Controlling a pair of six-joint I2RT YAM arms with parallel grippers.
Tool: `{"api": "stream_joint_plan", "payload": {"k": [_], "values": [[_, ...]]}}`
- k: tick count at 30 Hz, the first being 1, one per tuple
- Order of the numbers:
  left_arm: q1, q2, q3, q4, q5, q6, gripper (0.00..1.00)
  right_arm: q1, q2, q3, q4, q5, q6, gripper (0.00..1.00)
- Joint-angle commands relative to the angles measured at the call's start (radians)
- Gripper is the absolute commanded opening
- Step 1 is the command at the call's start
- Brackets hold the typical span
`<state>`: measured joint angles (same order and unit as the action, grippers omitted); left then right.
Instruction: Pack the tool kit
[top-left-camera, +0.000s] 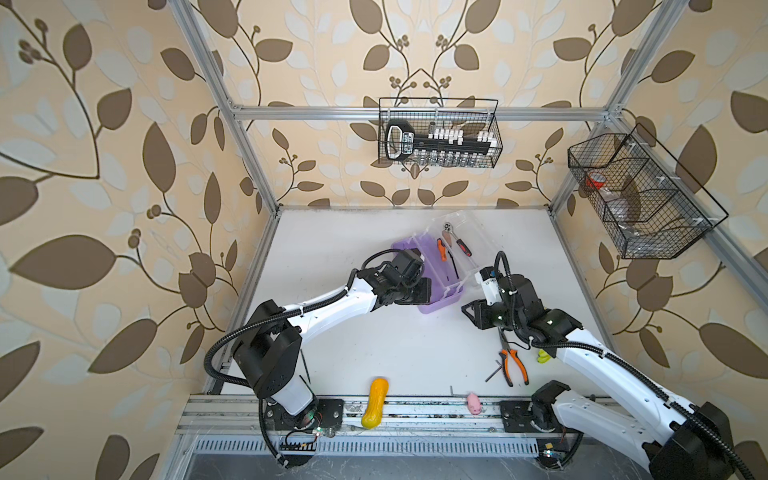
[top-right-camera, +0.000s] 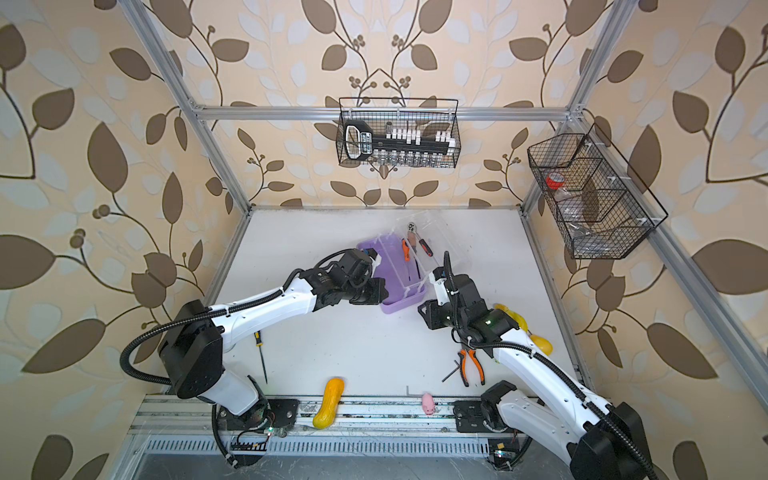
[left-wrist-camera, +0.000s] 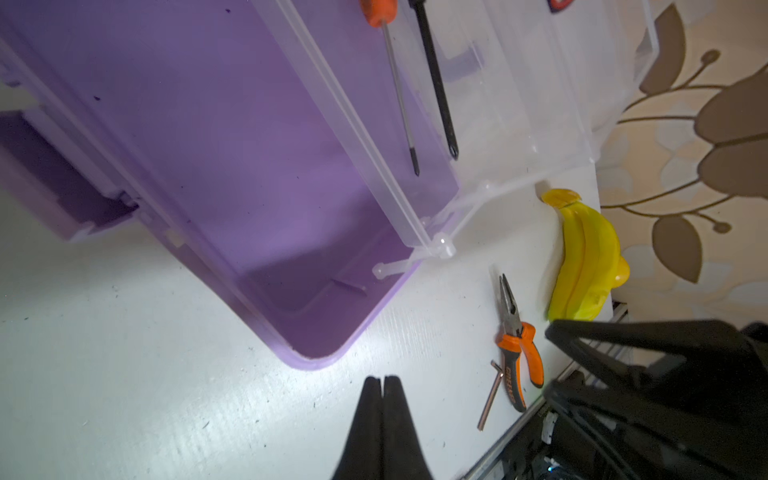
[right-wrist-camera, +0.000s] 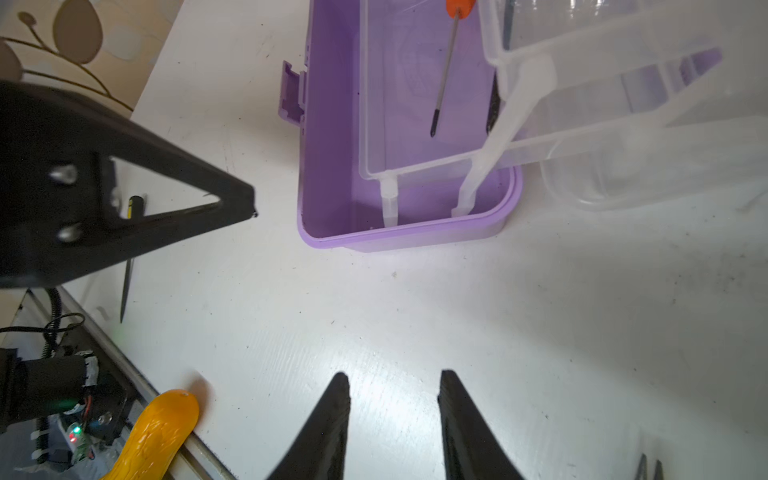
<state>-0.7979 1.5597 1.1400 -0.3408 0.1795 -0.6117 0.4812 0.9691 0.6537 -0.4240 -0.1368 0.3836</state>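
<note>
Tool kit (top-left-camera: 434, 308) is placed toward the back edge of the surface (top-left-camera: 374, 340), a little right of the middle. Its clear lid (top-left-camera: 478, 249) is swung open toward the right edge, and its clear inner tray (left-wrist-camera: 351, 124) is raised on its hinge arms. Its long axis runs from the near short end toward the back edge, leaning slightly left. An orange-handled screwdriver (left-wrist-camera: 399, 95) and a black one (left-wrist-camera: 436, 83) are seen lying in the tray.

Both arms are gathered at the kit's near short end. The left tool (left-wrist-camera: 383, 379) is pressed fully closed on nothing, just off the near left corner of the box. The right tool (right-wrist-camera: 392, 374) is parted to a moderate gap and is empty, with the near end straight ahead of it.

The pliers (top-left-camera: 513, 361) are left loose near the front right corner, nose toward the back edge, with a hex key (top-left-camera: 494, 372) just beside them. They lie behind the right tool, under that arm, so the right arm is judged the nearer. A yellow-handled screwdriver (top-right-camera: 262, 357) lies by the left edge, closer to the left arm.
</note>
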Motion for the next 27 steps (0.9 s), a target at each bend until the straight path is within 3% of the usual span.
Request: {"api": "stream_joint_plan", "payload": {"k": [1,6,12,18,27], "values": [[-0.079,-0.063,-0.025,-0.123,-0.054,0.098,0.03,-0.018,-0.028,0.019,-0.055,0.053,0.023,0.36],[-0.277,-0.017,-0.014,-0.291,-0.178,0.11,0.17,-0.088,-0.039,0.03,-0.065,0.012,0.022,0.33],[-0.465,0.114,0.061,-0.412,-0.215,0.071,0.18,-0.15,-0.064,0.061,-0.08,0.006,0.011,0.33],[-0.536,0.199,0.093,-0.338,-0.151,0.033,0.34,-0.25,-0.117,0.078,-0.062,-0.04,0.019,0.34],[-0.544,0.297,0.117,-0.23,-0.095,-0.01,0.36,-0.351,-0.147,0.078,-0.047,-0.143,0.028,0.34]]}}
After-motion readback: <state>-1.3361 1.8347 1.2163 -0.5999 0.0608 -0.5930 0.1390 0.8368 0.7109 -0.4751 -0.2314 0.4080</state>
